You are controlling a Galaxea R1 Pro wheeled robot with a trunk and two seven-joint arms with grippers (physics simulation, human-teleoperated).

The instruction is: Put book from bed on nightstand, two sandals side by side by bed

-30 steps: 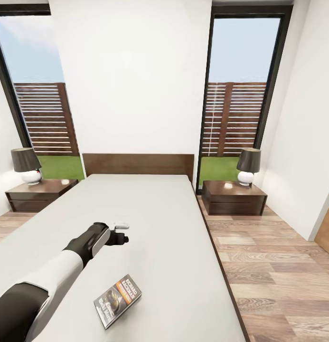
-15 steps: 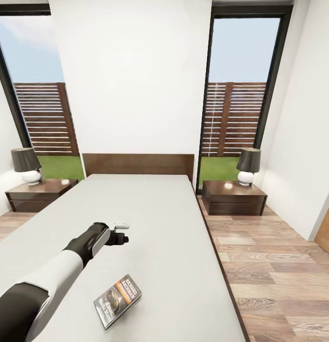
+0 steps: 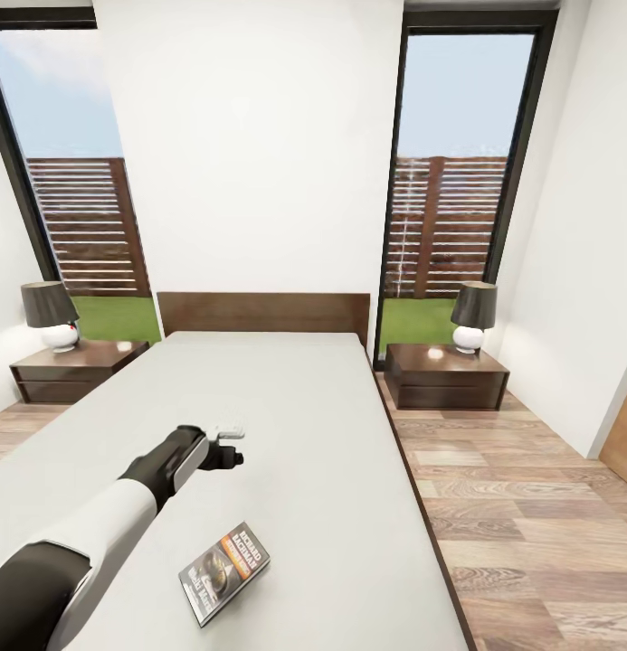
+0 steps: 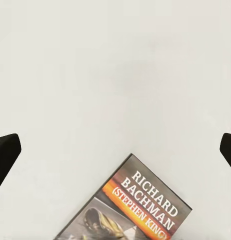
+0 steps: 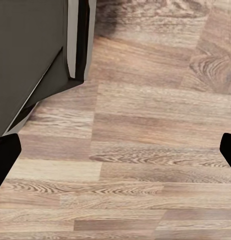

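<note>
The book lies flat on the light-grey mattress of the bed, near its front edge. In the left wrist view the book shows its orange band and white lettering. My left gripper hovers open over the mattress, farther toward the headboard than the book and apart from it; its fingertips stand wide with nothing between them. My right gripper is open above the wood-plank floor. A dark-brown nightstand stands left of the bed and another nightstand right of it. The sandals are out of view.
Each nightstand carries a lamp. Tall black-framed windows flank the headboard. Wood floor runs along the bed's right side to a white wall. A dark panel edges the right wrist view.
My left arm has shifted very slightly over the mattress. The book has not moved.
</note>
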